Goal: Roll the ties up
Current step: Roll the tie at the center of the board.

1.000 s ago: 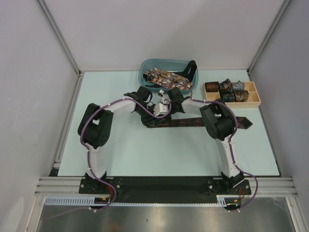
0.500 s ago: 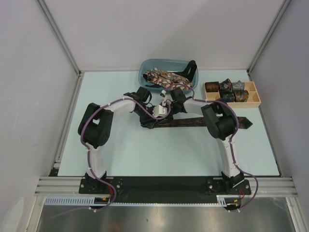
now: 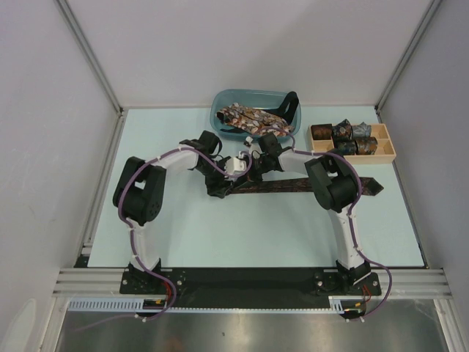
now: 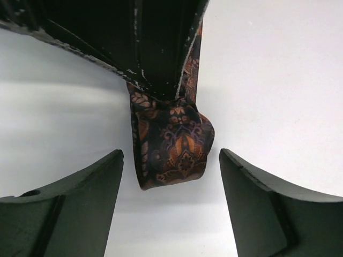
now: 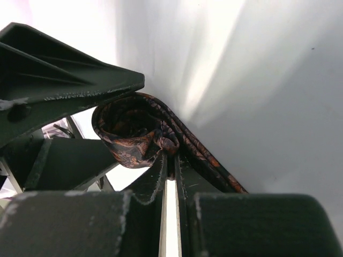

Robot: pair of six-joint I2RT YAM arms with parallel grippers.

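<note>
A dark brown tie (image 3: 293,186) with an orange print lies flat across the table, its pointed end at the right. Its left end is wound into a small coil (image 4: 174,147). My right gripper (image 5: 172,160) is shut on that coil, pinching its inner fold from above. My left gripper (image 4: 171,179) is open, with one finger (image 4: 80,198) on each side of the coil and clear gaps between them and the fabric. In the top view both wrists meet over the tie's left end (image 3: 222,185).
A blue bin (image 3: 249,92) at the back holds several loose patterned ties (image 3: 253,117). To its right a wooden tray (image 3: 390,149) holds several rolled ties (image 3: 343,133). Side walls stand at the table's left and right edges.
My left gripper has opened and let go of the coil, and the left arm has shifted a little to the left. The right gripper stays shut on the coil.
</note>
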